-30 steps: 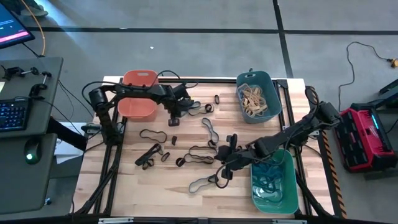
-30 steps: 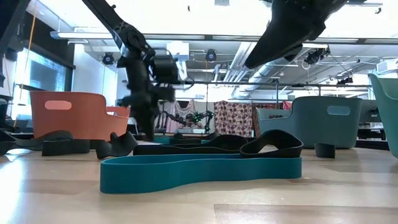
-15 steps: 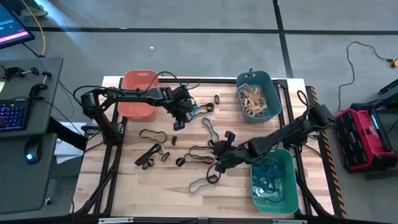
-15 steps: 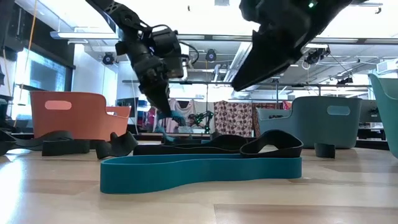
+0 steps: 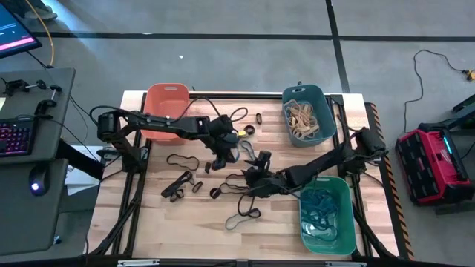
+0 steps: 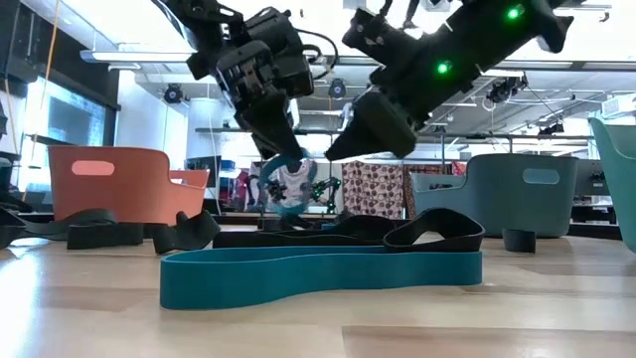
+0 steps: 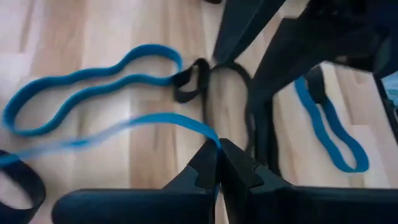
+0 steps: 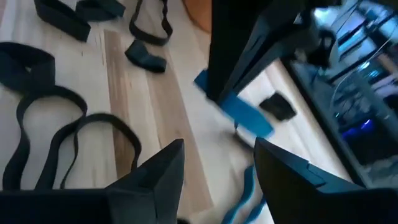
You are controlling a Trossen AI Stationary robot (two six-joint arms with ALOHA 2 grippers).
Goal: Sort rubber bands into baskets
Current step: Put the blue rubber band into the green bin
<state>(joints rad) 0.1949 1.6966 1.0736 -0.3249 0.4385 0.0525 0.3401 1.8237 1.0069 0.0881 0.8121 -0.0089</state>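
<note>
Reaching over the middle of the worktop (image 5: 148,215), the left pincer (image 7: 217,163) has its fingers pressed together on a blue rubber band (image 7: 155,121), which trails away from the fingertips over the wood; in the low view that same band hangs as a small blue loop (image 6: 281,189) beneath the pincer, clear of the surface. The right pincer (image 8: 217,163) sits just beside it, coming in from the green basket's (image 5: 343,236) side, its fingers spread apart with nothing gripped between them yet; black bands (image 8: 56,118) lie on the boards ahead of it. Around both pincers the loose bands are scattered across the centre of the worktop, mostly black ones (image 5: 182,160), with another blue loop (image 7: 84,84) lying flat near the left pincer. Tan bands (image 5: 303,117) fill the teal basket (image 5: 326,100) at the far right corner, and what look like blue bands (image 5: 320,215) sit in the green basket at the near right. An orange basket (image 5: 165,95) stands at the far left, behind the left arm.
</note>
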